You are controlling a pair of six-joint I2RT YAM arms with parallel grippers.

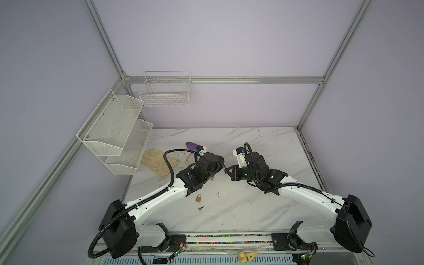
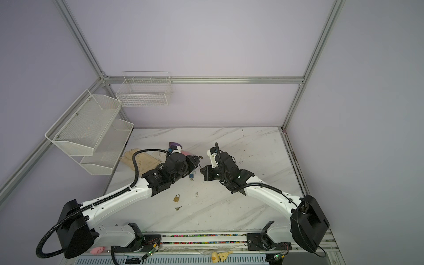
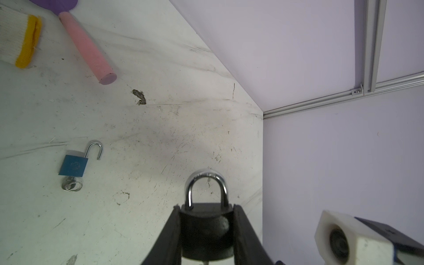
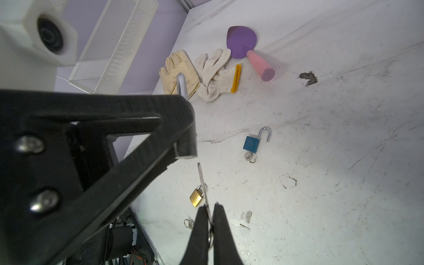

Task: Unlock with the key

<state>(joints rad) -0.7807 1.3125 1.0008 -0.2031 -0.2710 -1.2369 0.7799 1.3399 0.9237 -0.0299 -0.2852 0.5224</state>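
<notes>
- Marble table [image 1: 252,206]: both arms meet above its middle, where the black lock [image 3: 205,231] is held off the surface.
- Left gripper [image 3: 206,208]: clamped on the lock's body from both sides, with the shackle pointing out past the fingertips and both of its legs seated.
- Right gripper [image 4: 210,206]: pinched tight on the key [image 4: 201,179] and facing the lock's underside.
- Blue lock [image 3: 73,165]: lies on the table near the black lock, with its shackle sprung and a key in it. It looks already finished.
- Brass lock [image 4: 196,197]: lies shut on the table, farther from the black lock on the robot's side, with a loose key beside it.
- Key: the blade points up at the black lock and its tip is just beside the lock's bottom face. Whether the two touch cannot be told.
- Step in hand, by the look of it: lining up for insertion, with nothing turned yet.
- The next move calls for squaring the blade to the keyway, which no view shows. The key then has to be pushed straight in while the left gripper holds the lock firm, and twisted.
</notes>
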